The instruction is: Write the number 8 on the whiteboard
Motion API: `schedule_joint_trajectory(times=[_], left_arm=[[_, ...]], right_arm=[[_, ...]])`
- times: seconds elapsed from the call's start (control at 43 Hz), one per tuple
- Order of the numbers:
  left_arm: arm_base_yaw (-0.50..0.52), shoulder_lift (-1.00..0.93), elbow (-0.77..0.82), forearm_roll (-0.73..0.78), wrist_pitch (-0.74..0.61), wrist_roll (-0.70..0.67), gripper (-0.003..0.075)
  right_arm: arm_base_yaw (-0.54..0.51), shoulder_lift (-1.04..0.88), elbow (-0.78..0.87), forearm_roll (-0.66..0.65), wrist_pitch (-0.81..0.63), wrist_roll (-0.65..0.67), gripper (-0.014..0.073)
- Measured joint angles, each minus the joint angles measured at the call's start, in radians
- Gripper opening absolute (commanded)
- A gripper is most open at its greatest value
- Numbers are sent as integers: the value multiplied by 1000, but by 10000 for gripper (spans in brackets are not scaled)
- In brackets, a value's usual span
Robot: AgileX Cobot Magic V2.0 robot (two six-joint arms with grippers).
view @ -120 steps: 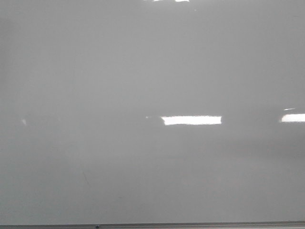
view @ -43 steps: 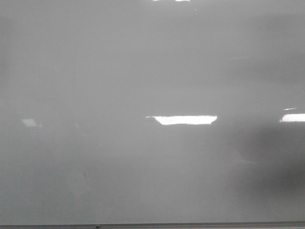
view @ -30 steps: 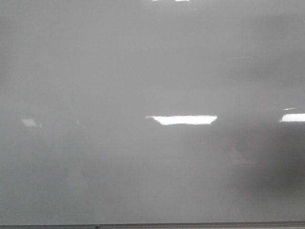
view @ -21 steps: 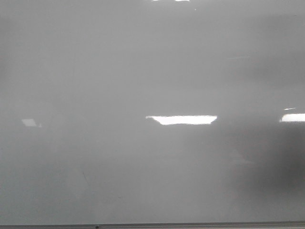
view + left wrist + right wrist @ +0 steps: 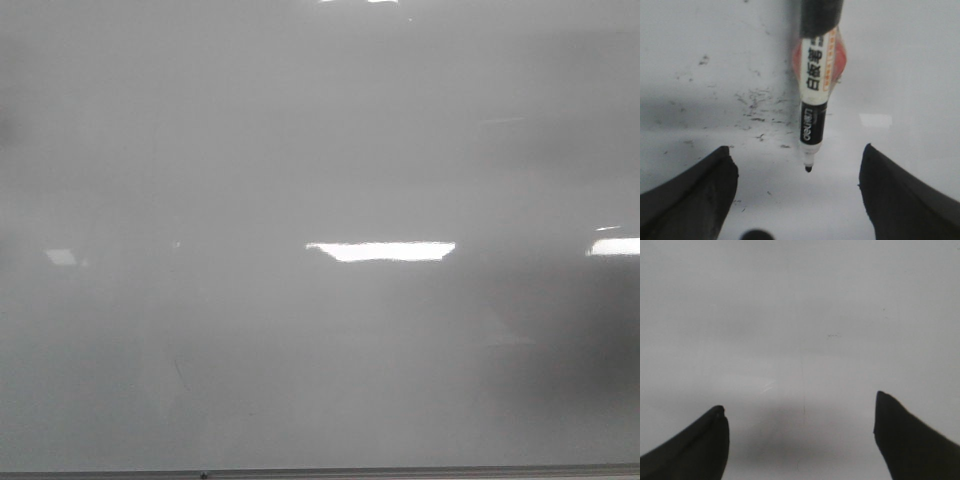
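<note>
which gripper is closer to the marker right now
Left. The left gripper has the uncapped whiteboard marker lying on the whiteboard just beyond its open fingers. The right gripper is open over bare board, with no marker in its view.

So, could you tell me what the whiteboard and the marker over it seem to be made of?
The whiteboard looks like a glossy coated panel, since it mirrors bright ceiling lights; a dull strip along its edge looks metallic. The marker seems smooth plastic, with a printed label and a dark tip, likely felt.
</note>
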Motion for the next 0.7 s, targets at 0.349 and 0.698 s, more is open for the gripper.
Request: schedule_joint_trajectory(times=[0.349, 0.698], left_arm=[[-13, 85, -2, -2, -140, 0, 489], [-13, 135, -5, -2, -177, 0, 326]], right_arm=[[0, 0, 0, -2, 0, 0, 612], [0, 0, 0, -5, 0, 0, 612]])
